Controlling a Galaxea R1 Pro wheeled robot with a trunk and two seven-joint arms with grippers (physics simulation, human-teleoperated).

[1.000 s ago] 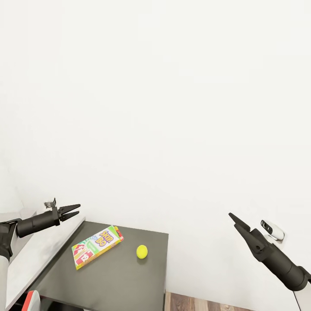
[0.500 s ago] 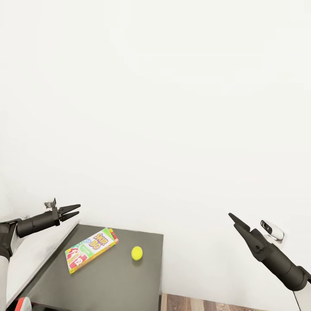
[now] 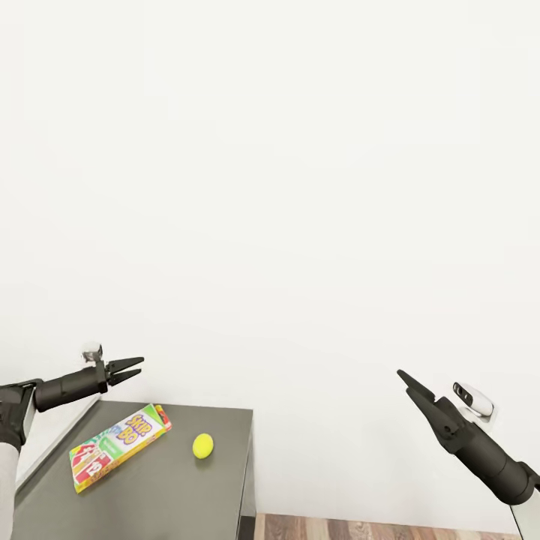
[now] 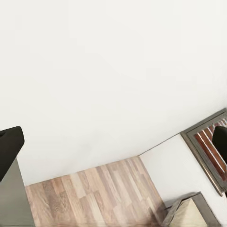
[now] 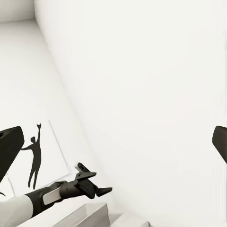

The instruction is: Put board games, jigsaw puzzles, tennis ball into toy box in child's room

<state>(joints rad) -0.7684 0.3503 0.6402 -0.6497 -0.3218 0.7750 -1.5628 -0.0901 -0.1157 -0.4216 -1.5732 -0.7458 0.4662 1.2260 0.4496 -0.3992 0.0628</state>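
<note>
The board game [image 3: 116,448] lay flat on the dark-grey side unit [image 3: 187,495] with the tennis ball [image 3: 202,445] just beside it, both near the left gripper [image 3: 133,367]. That gripper hung above the unit's far corner, fingers slightly parted and empty, while the right gripper [image 3: 406,379] stood well apart with its fingers parted, holding nothing. Judging from this, the robot needed to face the unit squarely, then lower the left gripper over the ball with its fingers wider apart, since a round ball could roll off.

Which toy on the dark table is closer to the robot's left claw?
The flat colourful board game. It lies nearer the left gripper; the round yellow tennis ball sits farther away.
</note>
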